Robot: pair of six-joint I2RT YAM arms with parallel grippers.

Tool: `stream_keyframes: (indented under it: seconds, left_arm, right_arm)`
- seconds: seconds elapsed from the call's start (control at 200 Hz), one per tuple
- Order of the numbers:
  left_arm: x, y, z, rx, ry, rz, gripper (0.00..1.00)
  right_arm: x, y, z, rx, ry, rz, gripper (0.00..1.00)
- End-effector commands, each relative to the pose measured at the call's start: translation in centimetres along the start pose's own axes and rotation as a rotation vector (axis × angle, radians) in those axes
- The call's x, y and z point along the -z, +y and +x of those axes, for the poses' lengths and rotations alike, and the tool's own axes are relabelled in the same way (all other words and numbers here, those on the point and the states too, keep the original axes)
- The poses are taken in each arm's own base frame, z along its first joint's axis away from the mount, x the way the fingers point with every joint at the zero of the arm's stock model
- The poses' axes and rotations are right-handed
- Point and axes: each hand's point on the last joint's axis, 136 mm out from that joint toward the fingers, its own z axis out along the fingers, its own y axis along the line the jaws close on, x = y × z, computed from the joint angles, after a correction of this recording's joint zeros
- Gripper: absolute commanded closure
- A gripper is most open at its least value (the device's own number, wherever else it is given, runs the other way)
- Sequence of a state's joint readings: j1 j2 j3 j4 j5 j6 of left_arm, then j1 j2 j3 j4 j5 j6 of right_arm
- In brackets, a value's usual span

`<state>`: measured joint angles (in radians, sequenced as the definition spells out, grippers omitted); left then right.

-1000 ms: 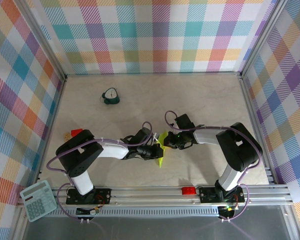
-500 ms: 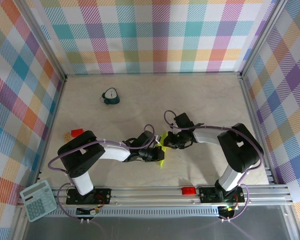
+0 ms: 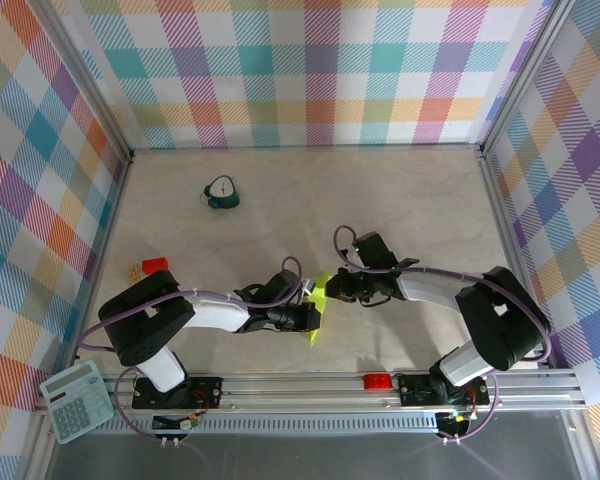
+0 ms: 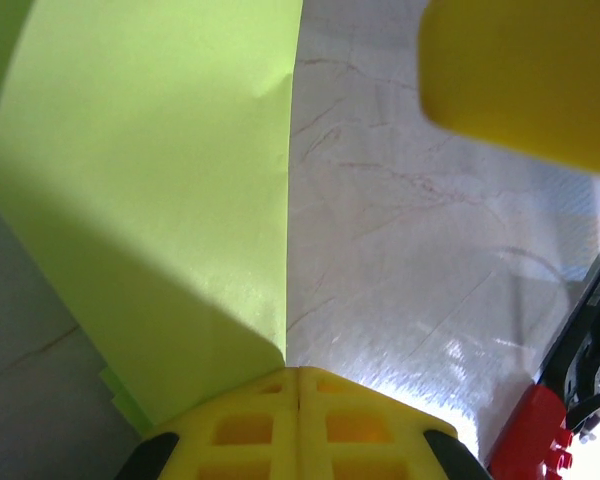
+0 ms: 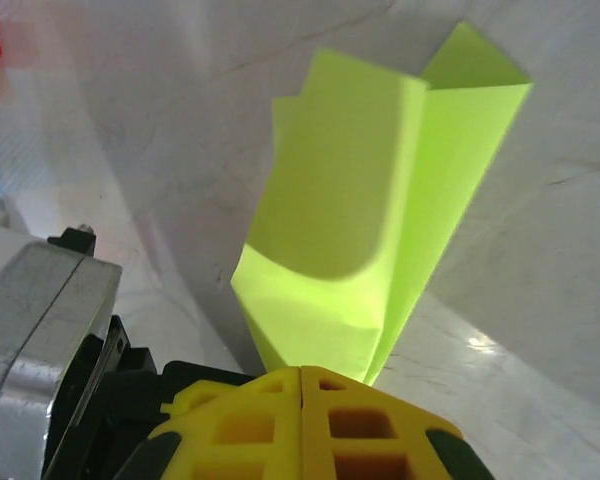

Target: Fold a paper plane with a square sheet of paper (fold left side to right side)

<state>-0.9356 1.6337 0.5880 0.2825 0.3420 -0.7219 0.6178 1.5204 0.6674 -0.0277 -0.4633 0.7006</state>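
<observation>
Paper sheet (image 3: 320,298) (folded, perhaps upright) | left gripper (image 3: 309,318) clamped on it — arm stretched low | right gripper (image 3: 333,290) likewise — reaching left

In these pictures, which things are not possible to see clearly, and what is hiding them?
- Top external: the folds of the square sheet of paper, too small and partly covered by the left gripper and right gripper.
- Left wrist: a yellow shape, blurred and cut by the top edge.
- Right wrist: the sheet's lower edge, behind the gripper's fingers.
</observation>
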Motion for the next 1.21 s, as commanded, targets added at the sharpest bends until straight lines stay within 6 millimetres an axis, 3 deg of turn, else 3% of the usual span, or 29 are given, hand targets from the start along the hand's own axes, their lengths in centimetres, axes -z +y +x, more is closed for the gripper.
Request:
stream_keyframes:
  seconds: [0.0, 0.235, 0.595, 1.2]
  left_arm:
    - [0.4, 5.8, 4.8, 0.009, 0.144, -0.207, 1.0]
    - [0.4, 6.1, 4.9, -0.002, 0.156, -0.231, 1.0]
    - [0.7, 6.9, 5.3, 0.005, 0.165, -0.27, 1.0]
    - [1.1, 7.7, 6.0, 0.023, 0.168, -0.282, 1.0]
  right_arm:
    - [-1.2, 1.3, 0.1, 0.02, 0.011, -0.054, 1.0]
    - [-3.3, 0.8, 0.2, 0.011, 0.043, -0.039, 1.0]
    - [-3.8, -2.0, 0.3, 0.0, 0.039, 0.046, 1.0]
    - [-2.5, -4.6, -4.2, -0.02, -0.031, 0.094, 1.0]
